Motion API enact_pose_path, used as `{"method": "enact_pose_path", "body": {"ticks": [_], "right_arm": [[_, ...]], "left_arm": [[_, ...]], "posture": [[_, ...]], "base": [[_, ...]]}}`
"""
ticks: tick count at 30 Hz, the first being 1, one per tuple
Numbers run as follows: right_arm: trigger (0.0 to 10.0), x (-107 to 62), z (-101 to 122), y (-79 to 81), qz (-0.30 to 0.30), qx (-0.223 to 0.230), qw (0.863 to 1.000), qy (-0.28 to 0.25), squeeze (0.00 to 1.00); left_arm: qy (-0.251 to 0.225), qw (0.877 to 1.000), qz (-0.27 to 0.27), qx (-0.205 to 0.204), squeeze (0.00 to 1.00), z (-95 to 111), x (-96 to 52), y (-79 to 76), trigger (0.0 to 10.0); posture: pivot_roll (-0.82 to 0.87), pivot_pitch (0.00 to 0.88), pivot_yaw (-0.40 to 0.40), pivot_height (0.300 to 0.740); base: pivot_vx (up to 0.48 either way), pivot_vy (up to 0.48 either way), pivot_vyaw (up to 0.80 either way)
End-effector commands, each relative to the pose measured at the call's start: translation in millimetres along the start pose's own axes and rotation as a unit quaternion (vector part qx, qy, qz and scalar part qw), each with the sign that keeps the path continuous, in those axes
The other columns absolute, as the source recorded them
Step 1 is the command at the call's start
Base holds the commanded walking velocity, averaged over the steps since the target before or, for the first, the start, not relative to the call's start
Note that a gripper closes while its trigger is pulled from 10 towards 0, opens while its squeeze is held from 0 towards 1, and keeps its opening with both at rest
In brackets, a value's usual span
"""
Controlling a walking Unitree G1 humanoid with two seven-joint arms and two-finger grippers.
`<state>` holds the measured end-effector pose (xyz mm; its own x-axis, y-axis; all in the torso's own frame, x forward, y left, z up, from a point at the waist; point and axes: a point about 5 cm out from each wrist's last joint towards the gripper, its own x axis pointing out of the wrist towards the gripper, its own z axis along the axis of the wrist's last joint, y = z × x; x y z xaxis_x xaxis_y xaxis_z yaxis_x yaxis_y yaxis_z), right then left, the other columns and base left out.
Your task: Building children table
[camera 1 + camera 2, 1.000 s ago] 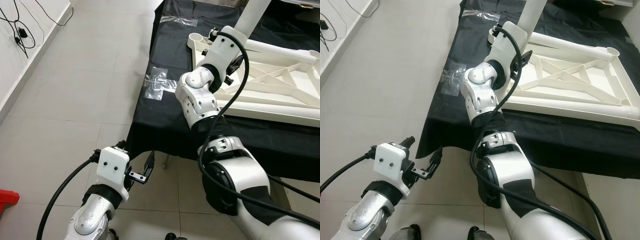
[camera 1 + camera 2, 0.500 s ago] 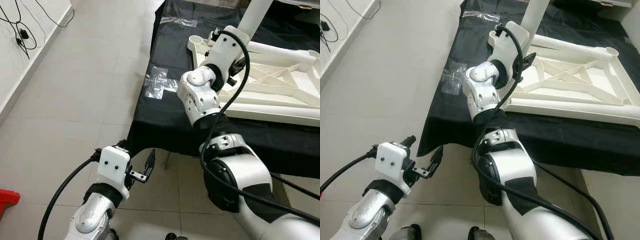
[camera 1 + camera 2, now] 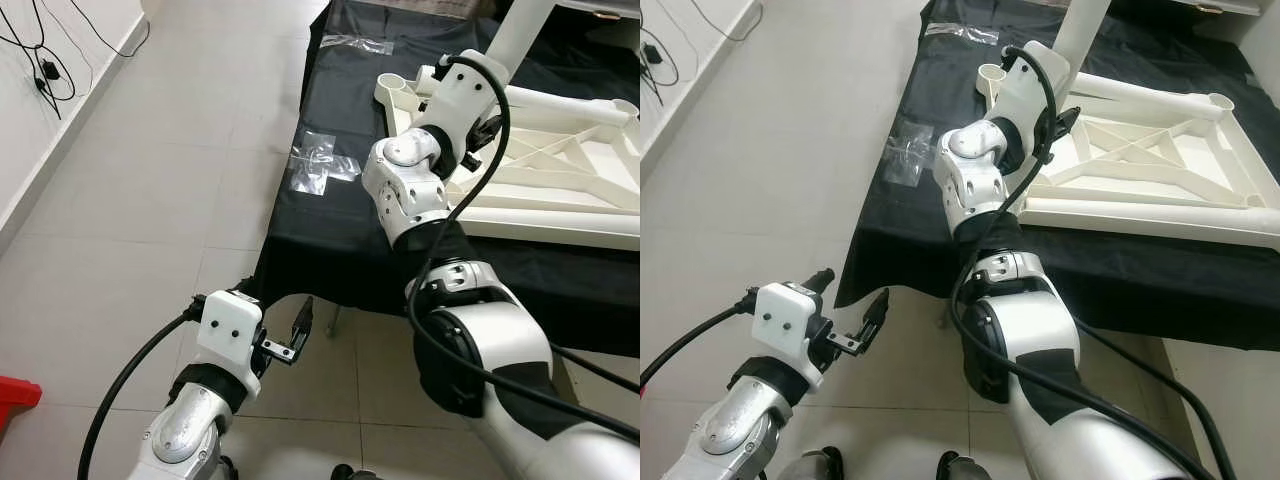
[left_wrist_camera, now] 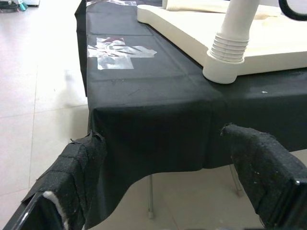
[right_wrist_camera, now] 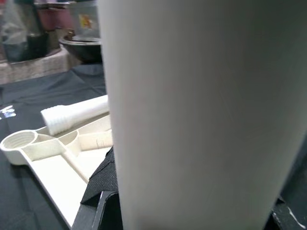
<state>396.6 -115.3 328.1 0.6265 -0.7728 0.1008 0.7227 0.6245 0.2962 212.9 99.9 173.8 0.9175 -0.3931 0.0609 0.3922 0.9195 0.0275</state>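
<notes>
White plastic table frame (image 3: pixel 1150 165) lying flat, upside down on black-draped surface (image 3: pixel 940 215); one leg (image 3: pixel 520 30) standing upright. Right claw (image 3: pixel 1065 115) gripping that leg. Left claw (image 3: pixel 300 325) hanging low, fingers apart.

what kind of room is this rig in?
Probably an indoor room used as an assembly or test area, not a furnished living space: pale tiled floor, a work table under a black cloth holding an upside-down white plastic table frame, and loose cables along the wall.
</notes>
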Motion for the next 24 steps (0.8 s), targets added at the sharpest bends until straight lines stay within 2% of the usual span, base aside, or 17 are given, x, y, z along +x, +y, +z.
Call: {"method": "enact_pose_path", "body": {"ticks": [1,6,11,15,16,19,20,23,24], "right_arm": [[10.0,5.8,5,-3.8,-0.012,0.009,1.000,-0.002,0.00],[10.0,5.8,9,-3.5,-0.012,0.013,1.000,-0.010,0.00],[10.0,5.2,24,-1.5,-0.006,0.034,0.999,-0.037,0.00],[10.0,7.2,34,1.3,0.028,0.072,0.996,-0.044,0.00],[10.0,7.2,40,4.0,0.059,0.086,0.993,-0.053,0.00],[10.0,7.2,40,4.0,0.059,0.086,0.993,-0.053,0.00],[10.0,4.4,43,11.7,0.141,0.116,0.983,-0.037,0.00],[10.0,4.4,43,11.7,0.141,0.116,0.983,-0.037,0.00],[10.0,-1.4,43,18.4,0.233,0.144,0.962,-0.022,0.00]], "left_arm": [[0.014,1.000,-0.006,0.000,0.00,-7,-1.4,-1.7,10.0],[0.014,1.000,-0.007,0.000,0.00,-7,-1.2,-2.1,10.0],[0.012,1.000,-0.010,0.001,0.00,-7,0.4,-2.3,10.0],[0.011,1.000,-0.010,0.002,0.00,-7,2.2,-2.0,10.0],[0.011,1.000,-0.009,-0.003,0.00,-7,2.7,-1.7,10.0],[0.011,1.000,-0.009,-0.003,0.00,-7,2.7,-1.7,10.0],[0.012,1.000,-0.009,-0.003,0.00,-7,4.1,-0.8,10.0],[0.012,1.000,-0.009,-0.003,0.00,-7,4.1,-0.8,10.0],[0.014,1.000,-0.007,-0.006,0.16,-7,6.2,1.4,10.0]], "posture": [[0.09,0.195,-0.081,0.740],[0.09,0.196,-0.080,0.740],[0.09,0.193,-0.078,0.740],[0.09,0.190,-0.080,0.740],[0.09,0.189,-0.080,0.740],[0.09,0.189,-0.080,0.740],[0.09,0.186,-0.079,0.740],[0.09,0.186,-0.079,0.740],[0.09,0.183,-0.078,0.740]], "base": [[0.000,0.000,0.00],[0.000,0.000,0.00],[0.000,0.000,0.00],[0.000,0.000,0.00],[0.000,0.000,0.00],[0.000,0.000,0.00],[0.000,0.000,0.00],[0.000,0.000,0.00],[0.000,0.000,0.00]]}}
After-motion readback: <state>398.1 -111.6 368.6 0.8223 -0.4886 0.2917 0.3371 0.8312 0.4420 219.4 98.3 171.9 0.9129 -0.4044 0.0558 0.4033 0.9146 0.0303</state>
